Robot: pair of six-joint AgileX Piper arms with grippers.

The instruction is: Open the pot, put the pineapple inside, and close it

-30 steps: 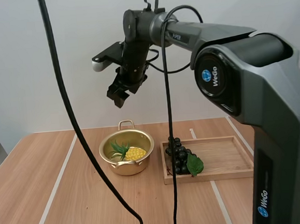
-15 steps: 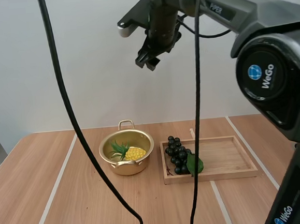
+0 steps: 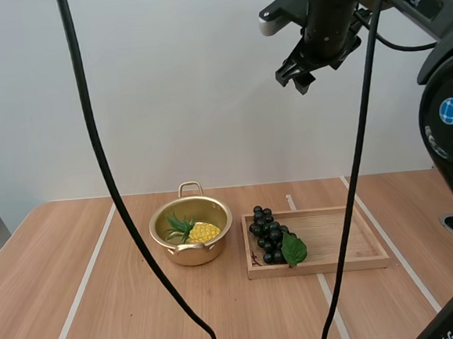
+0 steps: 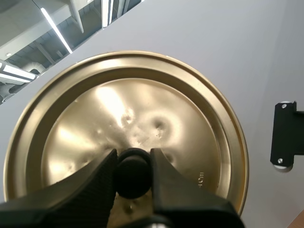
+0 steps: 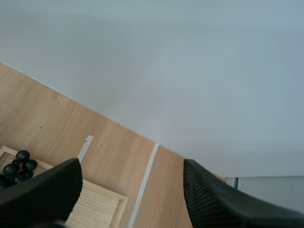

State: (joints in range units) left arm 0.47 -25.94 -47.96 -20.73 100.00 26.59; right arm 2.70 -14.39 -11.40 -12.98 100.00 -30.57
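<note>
Wood surface point(image 3: 104, 305): light plank grain, matt; crossed by thin pale lines.
Pot point(image 3: 188, 253): round, shiny gold-coloured metal; a loop handle on the far rim and another on the near side; stands uncovered on the surface, just beside the tray's left end.
Pineapple point(image 3: 200, 233): small; bumpy yellow body with spiky green leaves; lies on its side inside the pot, leaves pointing left.
Lid point(image 4: 142, 104): round disc of the same gold metal, held up in front of a pale wall; stepped rings near the rim; a few shallow dents and bright glare on the dome; a round black knob point(image 4: 133, 176) at its middle.
Left gripper point(image 4: 133, 156): black fingers pressed in on the knob from both sides, pinching it; the lid's knob side faces the wrist camera.
Right gripper point(image 3: 294, 76): raised high above the surface, over the tray, against the pale wall; in the right wrist view its ribbed black fingers point(image 5: 45, 190) stand wide apart with nothing between them; the surface and a tray corner with grapes lie below.
Tray point(image 3: 338, 235): shallow rectangle of pale wood with a low rim; lies flat on the surface to the right of the pot.
Grapes point(image 3: 267, 231): cluster of glossy dark round berries with one green leaf; sits in the tray's left end.
</note>
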